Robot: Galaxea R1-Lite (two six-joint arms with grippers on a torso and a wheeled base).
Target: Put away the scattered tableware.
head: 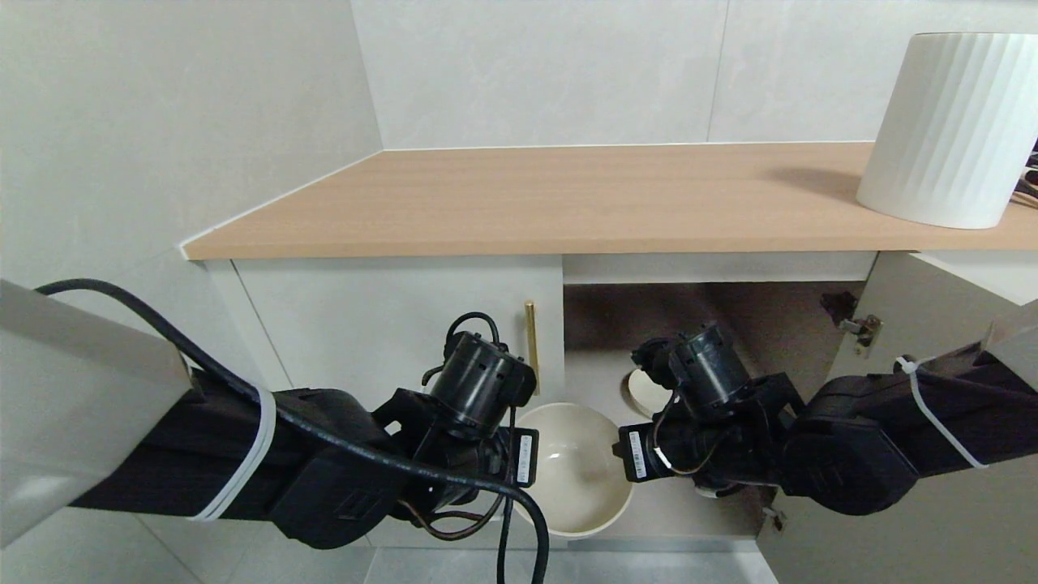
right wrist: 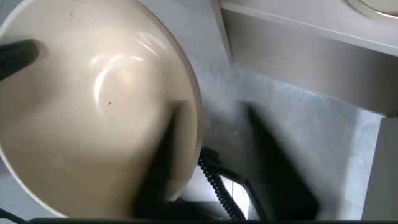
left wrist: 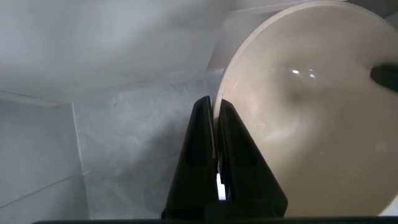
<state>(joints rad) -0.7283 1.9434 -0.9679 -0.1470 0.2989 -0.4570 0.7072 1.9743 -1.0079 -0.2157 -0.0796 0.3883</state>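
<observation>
My left gripper pinches the bowl's rim at lower centre, fingers pressed almost together. My right gripper straddles the opposite rim, fingers partly open.

Left end effector pinched, right partly open.

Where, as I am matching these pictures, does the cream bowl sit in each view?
Head view: the bowl is low in the centre, before the open cabinet.
Left wrist view: it lies right against the left gripper, whose jaws are shut on its rim.
Right wrist view: it lies at the right gripper, whose jaws are open astride its rim.
Shared landmark: the bright glint inside the bowl.
</observation>
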